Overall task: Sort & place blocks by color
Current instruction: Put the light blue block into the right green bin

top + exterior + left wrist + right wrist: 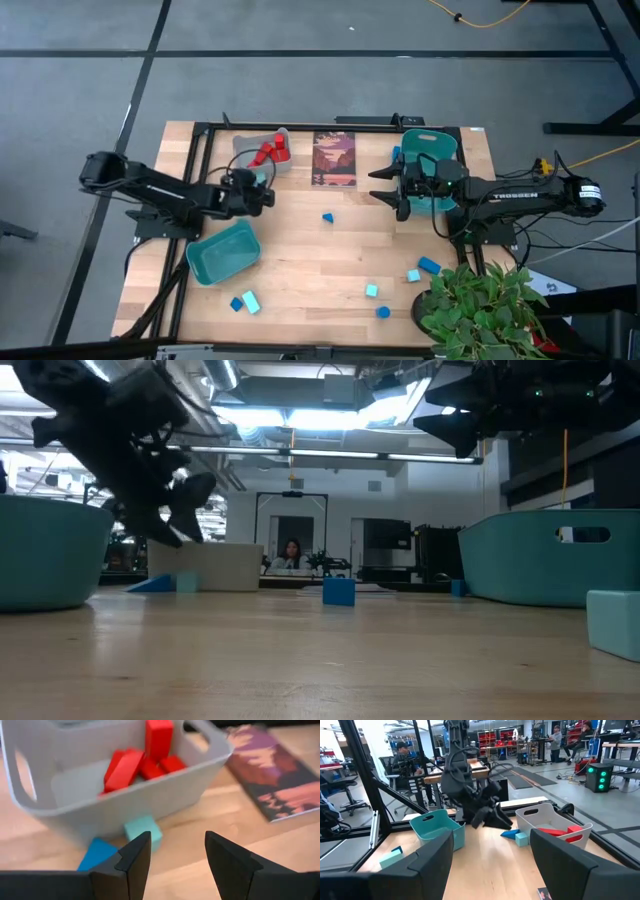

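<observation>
Red blocks (pixel 135 762) lie piled in a grey bin (pixel 262 150) at the table's far side. A cyan cube (pixel 145 831) and a blue block (pixel 97 852) rest on the wood against that bin's near wall. My left gripper (pixel 175 855) hovers open just in front of them, touching nothing; it also shows in the high view (pixel 268 195). My right gripper (pixel 380 187) is open and raised beside a teal bin (pixel 432 170). A lone blue block (pixel 327 217) sits mid-table. More blue and cyan blocks (pixel 413 275) lie scattered along the near side.
A dark picture card (pixel 334 158) lies between the two far bins. A second teal bin (pixel 223 252) stands near-left, with a blue and a cyan block (pixel 244 301) beside it. A potted plant (pixel 480 305) overhangs the near-right corner. Bare wood lies around the table's middle.
</observation>
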Controlling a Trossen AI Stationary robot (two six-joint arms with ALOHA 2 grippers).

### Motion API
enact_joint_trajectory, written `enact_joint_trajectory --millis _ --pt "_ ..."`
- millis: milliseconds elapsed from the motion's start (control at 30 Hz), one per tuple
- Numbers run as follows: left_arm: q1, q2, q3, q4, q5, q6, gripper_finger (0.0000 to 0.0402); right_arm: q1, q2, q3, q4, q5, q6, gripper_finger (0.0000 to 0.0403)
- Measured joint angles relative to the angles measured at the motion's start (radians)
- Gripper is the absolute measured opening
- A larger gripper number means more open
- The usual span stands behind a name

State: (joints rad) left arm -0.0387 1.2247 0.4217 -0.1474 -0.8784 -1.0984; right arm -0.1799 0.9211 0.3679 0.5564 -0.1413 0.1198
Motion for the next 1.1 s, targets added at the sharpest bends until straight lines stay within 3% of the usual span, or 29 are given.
enact_joint_trajectory --millis 300,633,1100 --pt "-0.001 0.176 0.006 -0.001 0.031 -0.179 0.0180 0.000 0.000 0.000 -0.002 0.000 -0.023 0.0266" --pt "0.055 0.323 0.093 0.000 -0.008 -0.126 0.0180 0.000 0.000 0.001 -0.015 -0.001 -0.025 0.0266" --pt "-0.005 0.343 0.107 -0.057 -0.071 -0.178 0.0180 0.000 0.000 0.001 -0.016 -0.001 -0.024 0.0266"
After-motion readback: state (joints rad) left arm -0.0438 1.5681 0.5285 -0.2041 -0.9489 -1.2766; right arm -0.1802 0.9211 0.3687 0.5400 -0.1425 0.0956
